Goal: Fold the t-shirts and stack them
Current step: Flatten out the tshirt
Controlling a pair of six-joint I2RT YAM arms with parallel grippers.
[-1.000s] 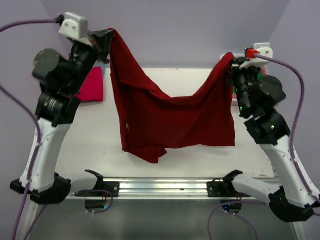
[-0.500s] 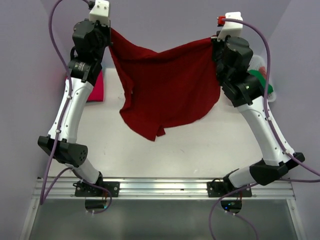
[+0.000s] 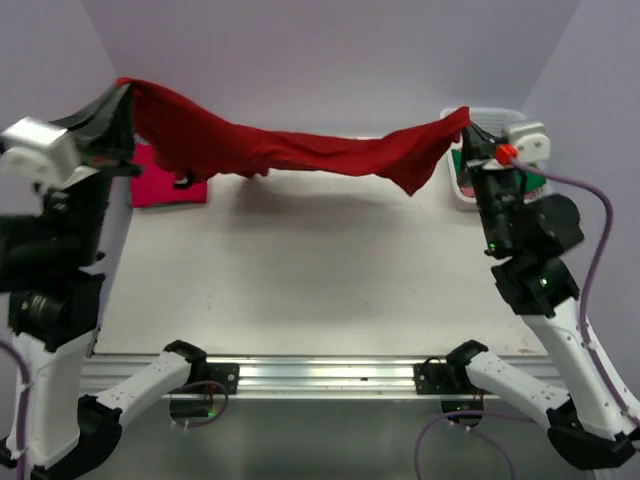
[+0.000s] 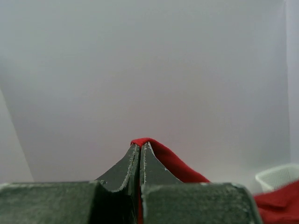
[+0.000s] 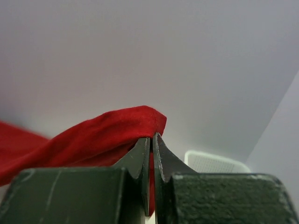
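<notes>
A dark red t-shirt (image 3: 300,150) is stretched in the air across the back of the table, pulled into a long band between both arms. My left gripper (image 3: 122,92) is shut on its left end, and red cloth (image 4: 173,163) pokes out past the fingertips. My right gripper (image 3: 464,118) is shut on the right end, where a fold of the dark red shirt (image 5: 93,135) drapes over the closed jaws. A magenta-pink t-shirt (image 3: 165,185) lies folded at the table's back left.
A white lattice basket (image 3: 490,150) stands at the back right behind my right arm, seen also as the basket (image 5: 210,162) and the basket (image 4: 280,176). The white table (image 3: 300,280) lies below the shirt, with a metal rail along its near edge.
The shirt hung down like a curtain before. My left arm has swung outward and the cloth has flipped up into a taut horizontal band.
</notes>
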